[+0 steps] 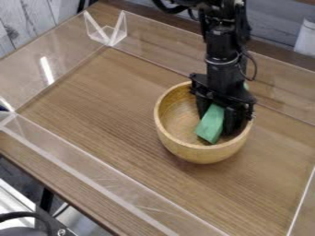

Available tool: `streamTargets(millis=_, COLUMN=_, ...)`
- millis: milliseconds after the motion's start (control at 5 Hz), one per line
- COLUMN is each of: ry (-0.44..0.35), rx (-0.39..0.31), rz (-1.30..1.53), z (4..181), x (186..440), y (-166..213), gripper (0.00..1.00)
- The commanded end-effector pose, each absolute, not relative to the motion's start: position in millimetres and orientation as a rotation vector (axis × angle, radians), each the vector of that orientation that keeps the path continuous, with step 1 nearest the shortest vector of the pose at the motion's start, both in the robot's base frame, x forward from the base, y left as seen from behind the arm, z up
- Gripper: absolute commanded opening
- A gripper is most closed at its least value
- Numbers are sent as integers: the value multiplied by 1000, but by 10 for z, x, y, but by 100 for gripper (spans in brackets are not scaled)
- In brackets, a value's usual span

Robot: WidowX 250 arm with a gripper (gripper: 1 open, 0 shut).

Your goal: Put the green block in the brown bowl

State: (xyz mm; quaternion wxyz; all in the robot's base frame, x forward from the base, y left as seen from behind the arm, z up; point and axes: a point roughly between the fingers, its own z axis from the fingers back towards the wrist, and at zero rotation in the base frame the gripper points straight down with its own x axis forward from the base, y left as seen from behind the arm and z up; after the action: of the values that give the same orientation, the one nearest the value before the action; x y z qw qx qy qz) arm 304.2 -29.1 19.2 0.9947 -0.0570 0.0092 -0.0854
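Observation:
The green block (213, 126) leans at a slant inside the brown bowl (165, 126), right of the table's middle. Its lower end is down near the bowl's floor. My gripper (224, 112) points straight down into the bowl from above. Its black fingers flank the block's upper end and are shut on it. The bowl's far inner wall is hidden behind the gripper.
A low clear plastic wall (74, 159) runs along the front and left edges of the wooden table. A clear angled stand (109, 29) sits at the back left corner. The black arm (223, 32) rises behind the bowl.

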Motion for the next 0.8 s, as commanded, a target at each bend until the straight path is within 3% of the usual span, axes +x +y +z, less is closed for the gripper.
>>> streamTargets(millis=0, ry=136, rx=-105, rz=-103, z=-107, x=2838, y=-62, gripper=0)
streamTargets(millis=600, ry=157, rx=-105, rz=-71, z=-88, x=2789, y=37, gripper=0)
